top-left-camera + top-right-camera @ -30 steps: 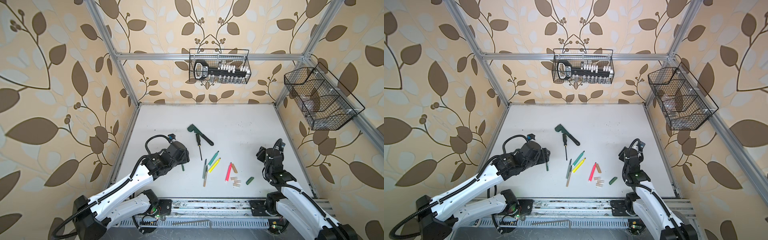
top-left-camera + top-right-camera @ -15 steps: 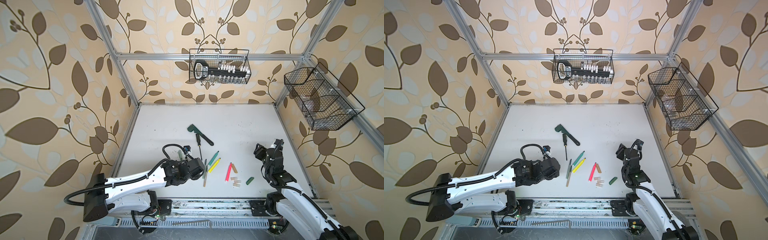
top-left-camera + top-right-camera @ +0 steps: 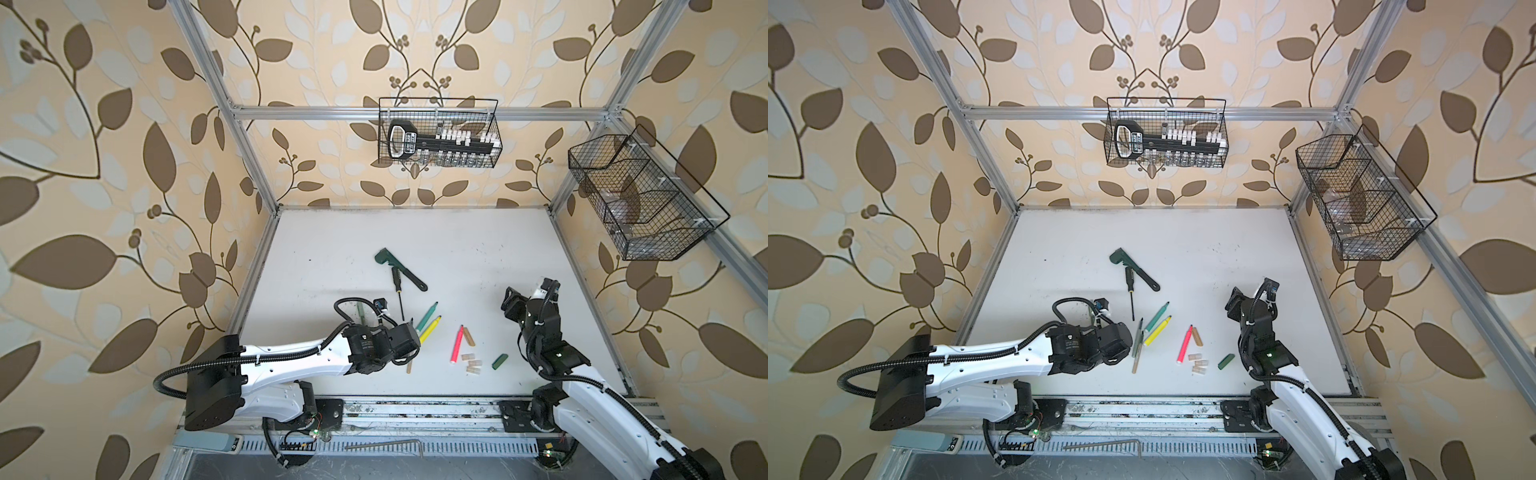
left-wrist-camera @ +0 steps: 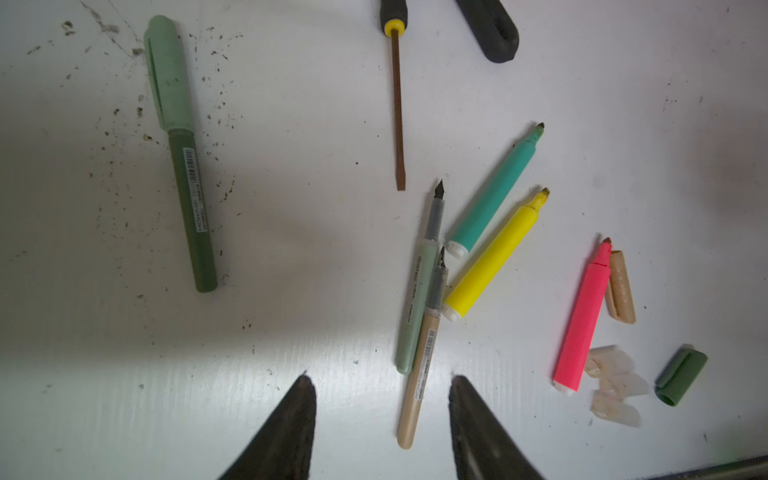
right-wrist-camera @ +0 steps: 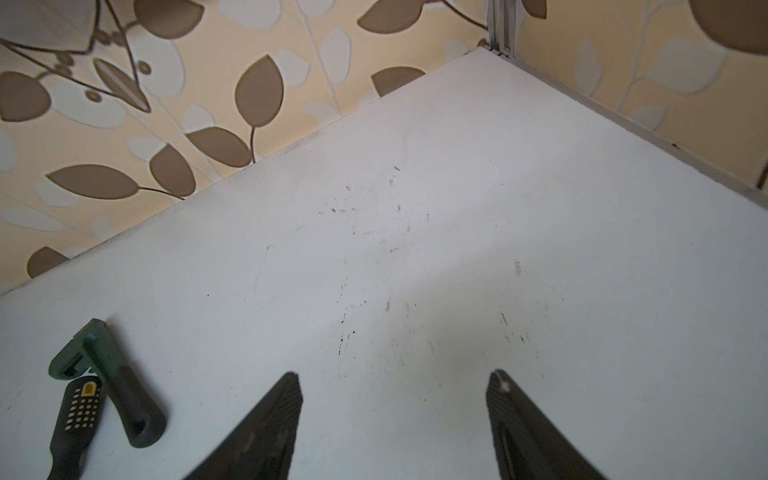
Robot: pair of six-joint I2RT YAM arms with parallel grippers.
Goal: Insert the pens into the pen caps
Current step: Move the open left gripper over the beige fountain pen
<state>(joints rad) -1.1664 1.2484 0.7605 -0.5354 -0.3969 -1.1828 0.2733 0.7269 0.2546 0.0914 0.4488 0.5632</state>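
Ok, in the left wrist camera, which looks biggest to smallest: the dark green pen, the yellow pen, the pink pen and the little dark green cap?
1. dark green pen, clearly the longest.
2. yellow pen and pink pen: about alike, too close to rank.
3. dark green cap, the smallest.

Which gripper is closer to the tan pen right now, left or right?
Left. The left gripper hangs over the tan pen, whose back end shows between the open jaws. The right gripper is across the table, beyond the pink pen.
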